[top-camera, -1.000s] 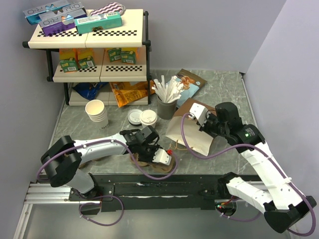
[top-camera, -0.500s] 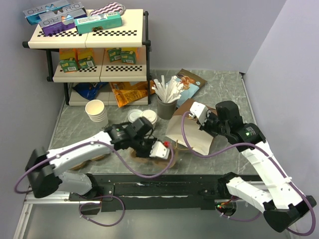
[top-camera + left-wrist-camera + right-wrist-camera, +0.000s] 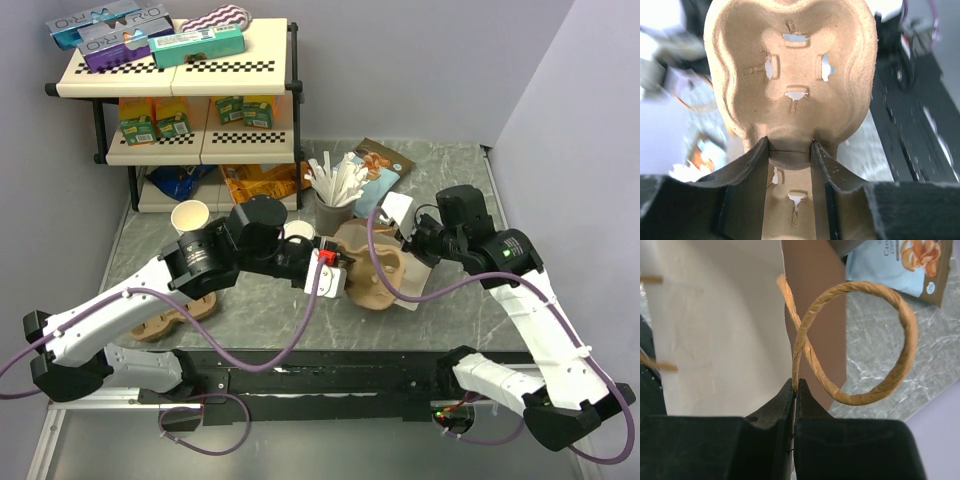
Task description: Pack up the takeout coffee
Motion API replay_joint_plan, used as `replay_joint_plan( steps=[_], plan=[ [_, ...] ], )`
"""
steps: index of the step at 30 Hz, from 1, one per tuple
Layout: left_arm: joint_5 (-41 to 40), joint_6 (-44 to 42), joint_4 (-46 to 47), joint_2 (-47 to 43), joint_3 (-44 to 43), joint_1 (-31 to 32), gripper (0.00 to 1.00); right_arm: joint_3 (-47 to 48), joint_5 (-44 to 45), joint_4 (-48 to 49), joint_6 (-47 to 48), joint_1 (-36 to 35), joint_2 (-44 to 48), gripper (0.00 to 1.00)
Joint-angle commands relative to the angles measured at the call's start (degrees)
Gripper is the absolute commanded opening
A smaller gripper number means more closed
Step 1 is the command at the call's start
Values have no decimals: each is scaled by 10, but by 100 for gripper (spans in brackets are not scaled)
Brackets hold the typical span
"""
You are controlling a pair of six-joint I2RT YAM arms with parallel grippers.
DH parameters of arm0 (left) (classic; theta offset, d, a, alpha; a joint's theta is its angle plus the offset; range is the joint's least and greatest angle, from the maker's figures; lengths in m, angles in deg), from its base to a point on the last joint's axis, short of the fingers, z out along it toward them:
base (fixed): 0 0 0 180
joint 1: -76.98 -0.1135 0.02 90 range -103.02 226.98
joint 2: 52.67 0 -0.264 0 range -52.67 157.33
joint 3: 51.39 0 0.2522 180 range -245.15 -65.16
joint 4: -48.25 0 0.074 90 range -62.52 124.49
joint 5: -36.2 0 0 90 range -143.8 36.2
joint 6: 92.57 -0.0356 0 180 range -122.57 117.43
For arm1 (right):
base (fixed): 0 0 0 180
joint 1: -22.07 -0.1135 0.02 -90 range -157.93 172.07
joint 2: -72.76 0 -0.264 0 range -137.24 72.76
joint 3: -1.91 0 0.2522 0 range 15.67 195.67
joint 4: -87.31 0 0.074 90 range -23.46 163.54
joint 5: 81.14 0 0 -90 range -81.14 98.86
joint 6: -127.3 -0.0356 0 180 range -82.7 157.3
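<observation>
On your left, the cup stack stands apart from the work. The coffee stands on the table just left of the straw holder. It is half hidden behind your left arm and is in neither gripper.

Your left gripper has its fingers clamped on the narrow middle of a pulp carrier. The wrist view shows the middle pinched between both pads. It holds the carrier out at the bag; from above you cannot tell whether the carrier is inside the mouth yet.

Your right gripper has its fingers pressed together on the twisted handle, holding that side of the bag up.

The step in hand looks like loading the carrier, and the coffee is not yet packed. Next you likely need to ease the carrier in level, with the right side holding the mouth wide. Then release it and go back for the coffee.
</observation>
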Motion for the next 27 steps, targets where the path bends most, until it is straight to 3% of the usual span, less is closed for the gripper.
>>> replay_joint_plan(
  steps=[1,6,10,13,22,27],
  plan=[
    [19,44,49,18,-71,28,1,22,-9,-30,-3,3,8,0],
    [-6,8,20,-5,-81,41,1,4,11,-34,-10,3,30,0],
    [-12,-43,118,-80,58,43,1,-7,-4,-32,-18,5,54,0],
    [-8,-78,188,-89,113,52,1,-1,-25,-45,-21,7,54,0],
    [0,-96,234,9,86,80,1,11,-21,-62,-19,7,50,0],
    [-3,-105,199,30,39,89,1,4,-20,-62,-20,8,60,0]
  ],
)
